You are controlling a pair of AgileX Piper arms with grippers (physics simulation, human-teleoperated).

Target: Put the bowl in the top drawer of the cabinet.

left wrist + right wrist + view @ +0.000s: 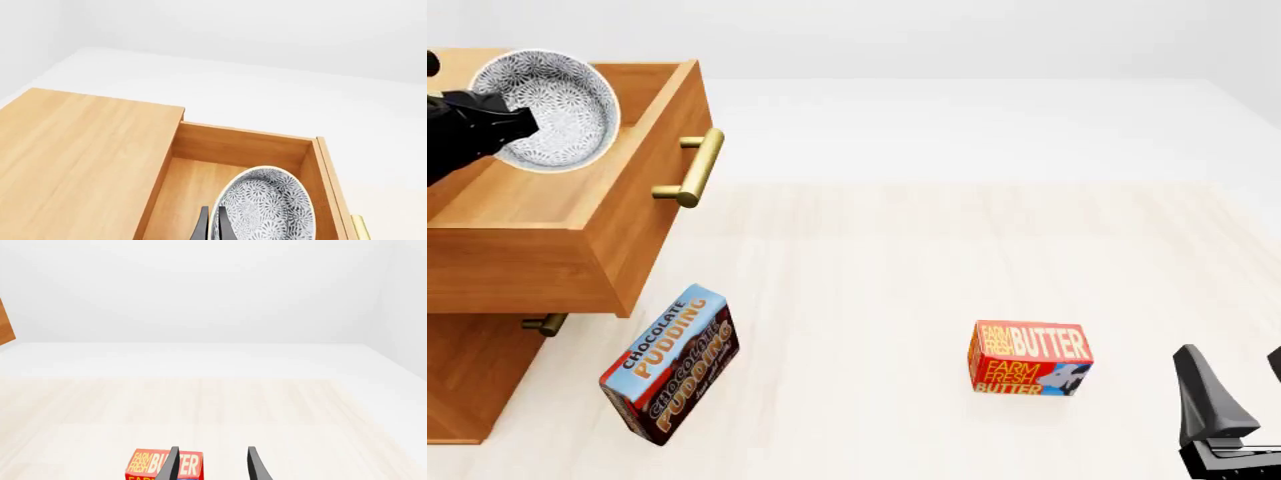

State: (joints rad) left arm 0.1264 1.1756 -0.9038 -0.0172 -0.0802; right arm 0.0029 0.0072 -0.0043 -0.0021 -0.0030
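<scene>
The white bowl (554,100) with its grey-blue floral pattern is tilted on edge over the open top drawer (527,262) of the honey-brown cabinet (467,385). My left gripper (507,125) is shut on the bowl's rim. In the left wrist view the bowl (270,207) hangs inside the drawer's (240,147) opening, its rim pinched by the left gripper (212,222), beside the cabinet top (80,150). The drawer's brass handle (694,168) faces right. My right gripper (1238,390) stands open at the near right, holding nothing, and is also seen in the right wrist view (212,462).
A blue and brown pudding box (674,365) lies tilted just in front of the cabinet. A red butter box (1030,358) sits on the table to the left of the right gripper, and it also appears in the right wrist view (163,465). The lower drawer's handle (545,323) peeks out below.
</scene>
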